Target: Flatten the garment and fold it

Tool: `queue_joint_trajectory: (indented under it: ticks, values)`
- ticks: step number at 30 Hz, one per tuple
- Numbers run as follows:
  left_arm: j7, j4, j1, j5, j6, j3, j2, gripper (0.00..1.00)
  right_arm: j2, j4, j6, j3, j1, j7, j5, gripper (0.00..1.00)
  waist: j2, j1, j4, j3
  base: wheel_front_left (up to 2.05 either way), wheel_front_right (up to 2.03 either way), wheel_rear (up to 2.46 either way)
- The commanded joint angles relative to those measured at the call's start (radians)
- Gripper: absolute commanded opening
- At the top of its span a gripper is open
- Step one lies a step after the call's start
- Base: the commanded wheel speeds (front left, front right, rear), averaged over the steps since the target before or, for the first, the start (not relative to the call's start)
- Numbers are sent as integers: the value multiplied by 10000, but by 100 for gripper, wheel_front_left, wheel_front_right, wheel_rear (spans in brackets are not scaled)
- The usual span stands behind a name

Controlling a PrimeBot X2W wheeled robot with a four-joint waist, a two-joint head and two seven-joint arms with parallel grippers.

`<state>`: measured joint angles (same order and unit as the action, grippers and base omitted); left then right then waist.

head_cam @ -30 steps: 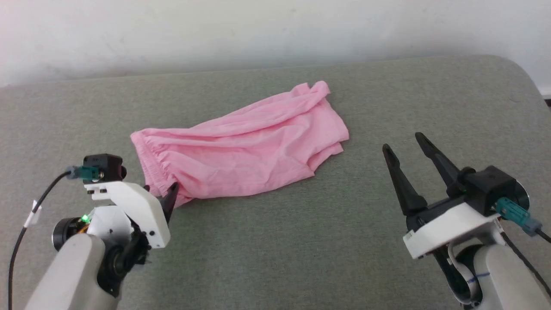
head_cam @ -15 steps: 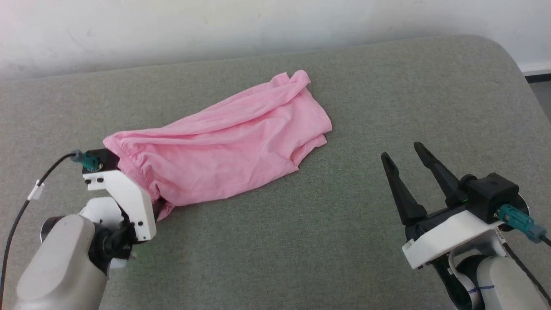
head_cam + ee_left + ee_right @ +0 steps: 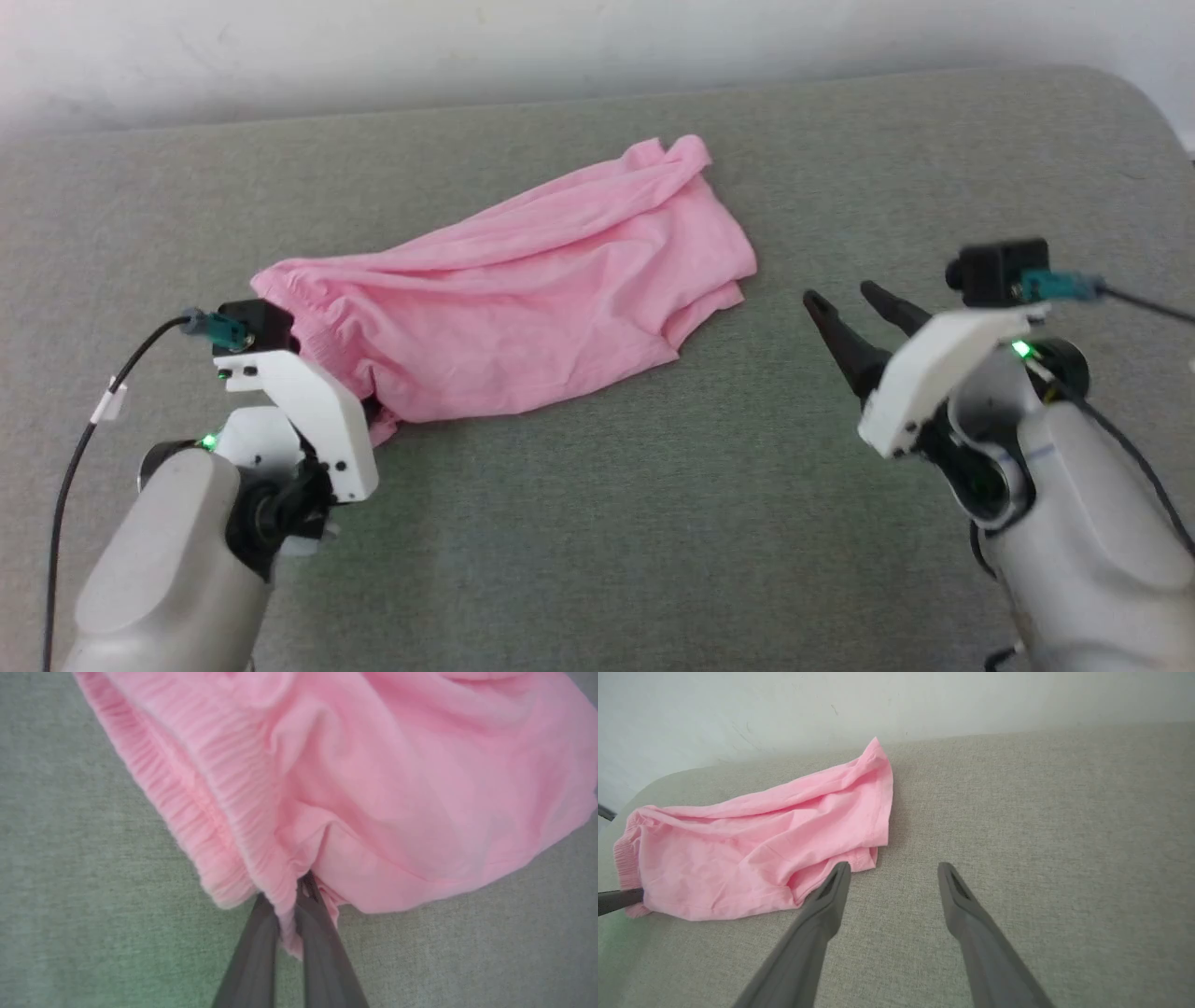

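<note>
Grey-green upholstery (image 3: 597, 523) stretches before us, with the garment (image 3: 523, 308) lying rumpled across its middle. Our left gripper (image 3: 292, 891) is clamped on the gathered waistband (image 3: 201, 812) corner; our right gripper (image 3: 894, 865) stands spread wide just beside the opposite end

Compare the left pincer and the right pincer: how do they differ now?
The left pincer is shut on the garment at its gathered waistband; the right pincer is open and holds nothing. The left pincer touches the garment; in the head view the right pincer is apart from it, beside the hem end. Both have two long dark fingers.
</note>
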<state>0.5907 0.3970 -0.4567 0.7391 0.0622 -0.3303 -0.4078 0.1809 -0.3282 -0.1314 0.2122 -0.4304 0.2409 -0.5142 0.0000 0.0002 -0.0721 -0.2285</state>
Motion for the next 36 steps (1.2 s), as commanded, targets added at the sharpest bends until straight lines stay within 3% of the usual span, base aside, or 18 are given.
queue_joint_trajectory:
  ticks: [1, 14, 20, 21, 22, 23, 26, 31, 36]
  values:
    - [-128, -92, 167, -46, -92, -152, 239, 0, -94, -715, 7, 117, -647, 223, -234, 100, 0, -2, 425, -236, 0, 0, 0]
    - [-587, -1421, -458, -470, -325, -690, 623, 0, -511, -5702, 7, 757, -4300, 1162, -758, 100, 0, -2, 1667, -1021, 0, 0, 0]
    - [-636, -1469, -536, -494, -405, -812, 669, 0, -777, -7156, 7, 1328, -4664, 2886, -1279, 100, 0, -2, 1810, -1135, 0, 0, 0]
    - [-632, -1459, -529, -481, -413, -816, 661, 0, -794, -7247, 7, 1405, -4655, 3146, -1416, 60, 0, -2, 1805, -1127, 0, 0, 0]
    - [-607, -1438, -514, -465, -413, -815, 639, 0, -808, -7327, 7, 1508, -4633, 3429, -1532, 36, 0, -2, 1789, -1112, 0, 0, 0]
    - [-593, -1419, -492, -455, -413, -812, 609, 0, -817, -7358, 7, 1620, -4610, 3653, -1626, 0, 0, -2, 1765, -1082, 0, 0, 0]
    - [-565, -1378, -409, -395, -403, -780, 538, 0, -751, -7205, 7, 1917, -4565, 3771, -1830, 0, 0, -2, 1685, -951, 0, 0, 0]
    - [-574, -1496, -70, -297, -296, -590, 237, 0, -579, -6479, 7, 2452, -4508, 3059, -2055, 0, 0, -2, 1429, -535, 0, 0, 0]
    - [-596, -2104, 484, -245, -163, -418, -139, 0, 3, -5368, 7, 3095, -4073, 2282, -2257, 0, 0, -2, 1344, 91, 0, 0, 0]
